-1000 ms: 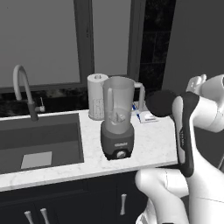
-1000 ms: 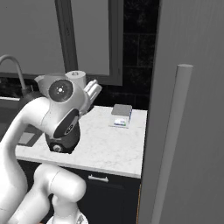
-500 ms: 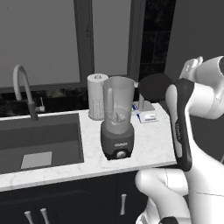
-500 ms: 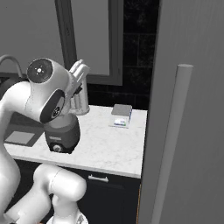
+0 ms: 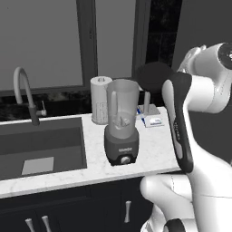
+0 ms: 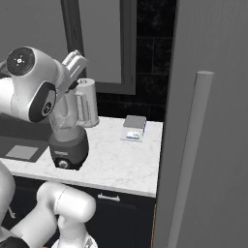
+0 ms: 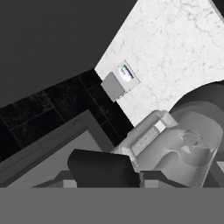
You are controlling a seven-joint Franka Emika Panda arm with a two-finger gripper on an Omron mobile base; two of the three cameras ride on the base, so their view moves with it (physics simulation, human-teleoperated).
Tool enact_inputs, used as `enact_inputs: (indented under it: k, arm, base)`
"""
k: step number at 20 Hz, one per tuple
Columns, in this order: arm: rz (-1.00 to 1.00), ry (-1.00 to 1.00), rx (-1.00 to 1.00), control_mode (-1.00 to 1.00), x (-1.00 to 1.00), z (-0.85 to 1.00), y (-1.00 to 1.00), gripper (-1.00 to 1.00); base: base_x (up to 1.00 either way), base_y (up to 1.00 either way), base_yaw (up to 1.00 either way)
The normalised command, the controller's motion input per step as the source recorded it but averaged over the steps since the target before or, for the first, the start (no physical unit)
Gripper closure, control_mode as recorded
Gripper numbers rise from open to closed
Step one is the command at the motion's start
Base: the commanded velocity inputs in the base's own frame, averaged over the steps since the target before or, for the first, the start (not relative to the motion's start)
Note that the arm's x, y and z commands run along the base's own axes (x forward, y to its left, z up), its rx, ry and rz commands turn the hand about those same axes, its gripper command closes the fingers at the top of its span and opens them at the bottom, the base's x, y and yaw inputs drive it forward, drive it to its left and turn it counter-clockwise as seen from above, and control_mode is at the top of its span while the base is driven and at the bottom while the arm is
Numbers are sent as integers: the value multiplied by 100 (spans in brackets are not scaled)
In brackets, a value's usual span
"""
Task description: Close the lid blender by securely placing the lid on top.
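I'm carrying the lid [image 5: 155,78] in the gripper [image 7: 131,177], whose jaws are wide apart and pinching the disc; in the hand view the lid is sitting as a dark slab right at the fingertips, at about 7 o'clock in that picture. Over the last second I've been swinging the arm up and across: the lid was down near the counter [image 5: 149,149], well off to the blender's 3 o'clock in the left base view, and now it's riding at rim height, just beside the jar's mouth at its 2 o'clock. That means the lift is done, I judge, and the remaining job is the short sideways carry plus the lowering.

A little farther out, the blender [image 5: 121,122] is standing upright on the counter, mouth open. In the hand view I'm looking down into the jar, with it lying toward 3 o'clock from the lid, so the lid isn't over the opening yet.

Beyond it, the paper-towel roll [image 5: 100,99] is standing close behind the jar, and a small box [image 6: 134,128] is lying toward the back wall.
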Motion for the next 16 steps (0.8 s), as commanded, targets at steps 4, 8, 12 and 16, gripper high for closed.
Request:
enact_inputs:
  k: [4,8,12,16]
  arm:
    - [-8,0,5,-100,0,11,37,100]
    - [-5,3,2,-100,2,0,33,100]
    - [0,11,2,-100,12,0,28,100]
    - [0,15,4,-100,13,0,27,100]
  base:
    - [0,0,0]
    - [0,0,0]
    - [0,0,0]
    - [0,0,0]
